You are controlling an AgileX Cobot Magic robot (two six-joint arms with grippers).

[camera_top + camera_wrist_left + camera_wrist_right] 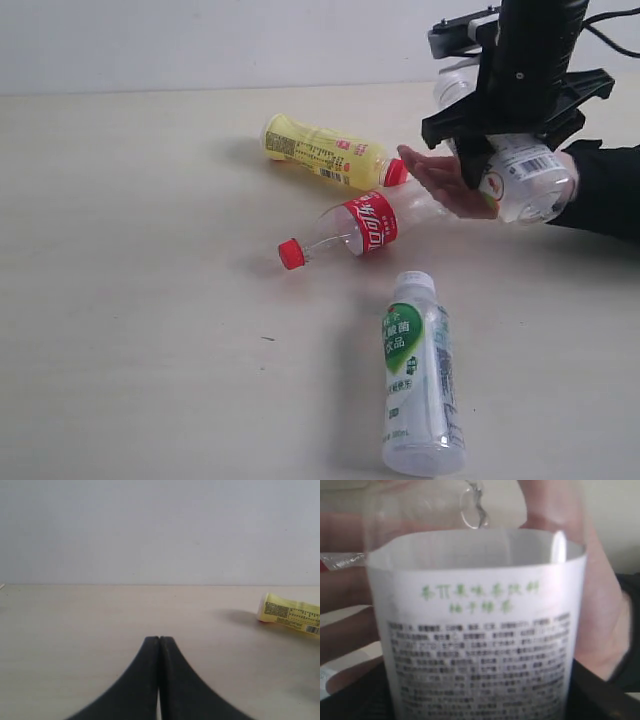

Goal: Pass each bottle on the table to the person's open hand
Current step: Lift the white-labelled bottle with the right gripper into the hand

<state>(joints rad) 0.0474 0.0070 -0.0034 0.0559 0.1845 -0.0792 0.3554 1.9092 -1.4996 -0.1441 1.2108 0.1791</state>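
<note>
Three bottles lying, fourth in right claw

Looks like a lab: bare beige table, blank white wall.

Exterior view: right arm enters at about 1 o'clock, its wrist pitched steeply down. The right gripper has its jaws set wide and clamped on the white-labelled bottle. One black finger shows on the bottle's 9 o'clock side; the other is hidden behind it. Right wrist view: dark finger bases flank the bottle on both sides. The left arm is outside the exterior view. Left wrist view: left gripper held well above the table and roughly level, fingers pressed flat together, nothing between them.
</note>
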